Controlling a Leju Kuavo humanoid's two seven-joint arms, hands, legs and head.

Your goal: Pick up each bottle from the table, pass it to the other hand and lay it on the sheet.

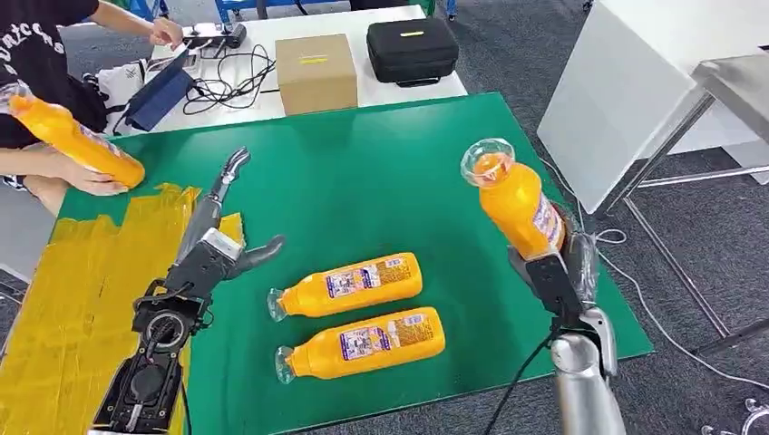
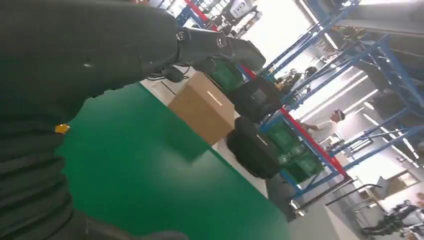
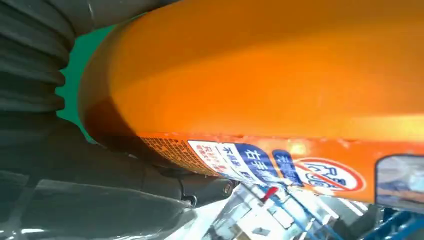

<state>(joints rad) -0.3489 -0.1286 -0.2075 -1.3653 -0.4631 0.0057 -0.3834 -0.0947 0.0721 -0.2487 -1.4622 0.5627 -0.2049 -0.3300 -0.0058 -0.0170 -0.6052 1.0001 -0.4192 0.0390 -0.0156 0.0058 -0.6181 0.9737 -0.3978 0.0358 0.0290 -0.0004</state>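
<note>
My right hand (image 1: pixel 555 272) grips an orange bottle (image 1: pixel 515 199) by its lower end and holds it raised, cap end up and leaning left, over the right part of the green mat (image 1: pixel 363 172). Close up, the same bottle (image 3: pixel 270 75) has a blue and white label. Two more orange bottles (image 1: pixel 349 285) (image 1: pixel 363 344) lie side by side on the mat, caps pointing left. My left hand (image 1: pixel 218 240) hovers open at the border of the yellow sheet (image 1: pixel 82 281), fingers stretched forward (image 2: pixel 220 47).
At the left edge a person holds another orange bottle (image 1: pixel 73 136) above the yellow sheet. Behind the mat stand a cardboard box (image 1: pixel 315 72), a black case (image 1: pixel 413 50) and cables on a white table. A white panel (image 1: pixel 635 91) stands to the right.
</note>
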